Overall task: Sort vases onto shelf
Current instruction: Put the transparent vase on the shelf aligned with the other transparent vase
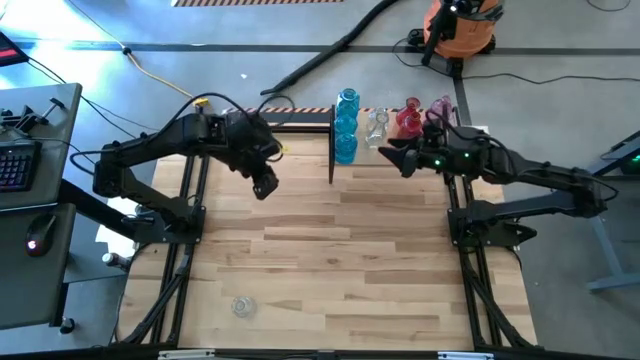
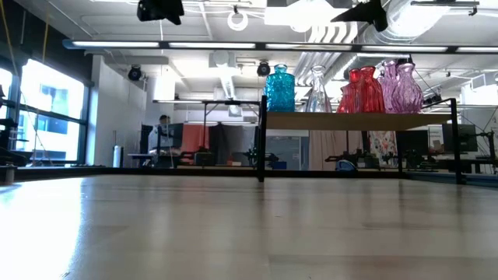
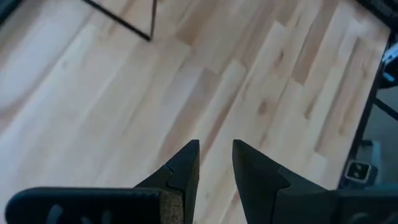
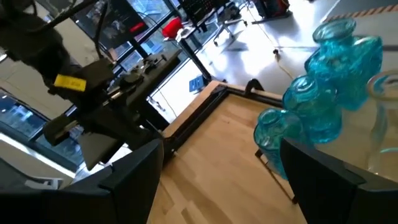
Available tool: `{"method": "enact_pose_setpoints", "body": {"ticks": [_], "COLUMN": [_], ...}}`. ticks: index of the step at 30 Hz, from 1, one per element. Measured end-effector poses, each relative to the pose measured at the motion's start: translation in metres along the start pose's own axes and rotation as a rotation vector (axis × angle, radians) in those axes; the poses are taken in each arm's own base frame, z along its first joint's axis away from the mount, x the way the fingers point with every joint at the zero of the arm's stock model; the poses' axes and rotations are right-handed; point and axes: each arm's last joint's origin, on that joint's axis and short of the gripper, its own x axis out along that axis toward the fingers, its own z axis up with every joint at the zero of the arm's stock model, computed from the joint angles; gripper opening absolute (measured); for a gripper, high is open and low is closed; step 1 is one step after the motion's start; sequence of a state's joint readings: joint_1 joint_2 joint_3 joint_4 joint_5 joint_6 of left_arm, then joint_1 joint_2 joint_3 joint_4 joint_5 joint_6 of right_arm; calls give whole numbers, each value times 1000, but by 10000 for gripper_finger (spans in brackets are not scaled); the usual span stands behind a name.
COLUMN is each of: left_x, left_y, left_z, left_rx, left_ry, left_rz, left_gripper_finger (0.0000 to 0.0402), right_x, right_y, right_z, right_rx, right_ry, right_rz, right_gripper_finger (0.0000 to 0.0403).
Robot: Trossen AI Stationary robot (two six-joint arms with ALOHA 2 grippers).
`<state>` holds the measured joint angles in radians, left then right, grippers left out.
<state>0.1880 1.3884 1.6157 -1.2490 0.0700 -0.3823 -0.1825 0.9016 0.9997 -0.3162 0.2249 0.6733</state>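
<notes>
The shelf (image 1: 420,160) stands at the table's far edge, and vases stand on its plywood top (image 2: 350,120). They are grouped by colour: blue vases (image 1: 346,125), clear (image 1: 375,128), red (image 1: 408,118) and pink (image 1: 441,106). One more clear vase (image 1: 242,306) sits alone on the table near the near-left corner. My right gripper (image 1: 395,155) hovers open, high over the shelf just right of the blue vases (image 4: 323,81). My left gripper (image 1: 263,185) hangs above bare table left of the shelf, its fingers (image 3: 186,165) slightly apart with nothing between them.
The shelf's black upright (image 1: 331,150) marks its left end. Wide bare wood lies across the table's middle and near side (image 1: 340,270). Beyond the far edge are cables and an orange vacuum (image 1: 458,28). A desk with a keyboard (image 1: 15,160) stands to the left.
</notes>
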Motion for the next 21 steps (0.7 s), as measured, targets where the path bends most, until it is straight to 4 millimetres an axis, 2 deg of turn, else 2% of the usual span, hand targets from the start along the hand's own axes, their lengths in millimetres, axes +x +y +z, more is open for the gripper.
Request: {"method": "enact_pose_setpoints", "body": {"ticks": [11, 21], "left_x": [0, -5], "left_y": [-31, -54], "left_z": [-31, -62], "left_rx": [-50, 62], "left_ry": [184, 336], "left_rz": [-10, 3], "left_gripper_finger": [88, 88], "right_x": [4, 1], "right_y": [3, 12], "right_z": [-4, -12], "right_rx": [35, 59], "right_ry": [94, 140], "right_rz": [91, 144], "right_gripper_finger": [304, 304]}}
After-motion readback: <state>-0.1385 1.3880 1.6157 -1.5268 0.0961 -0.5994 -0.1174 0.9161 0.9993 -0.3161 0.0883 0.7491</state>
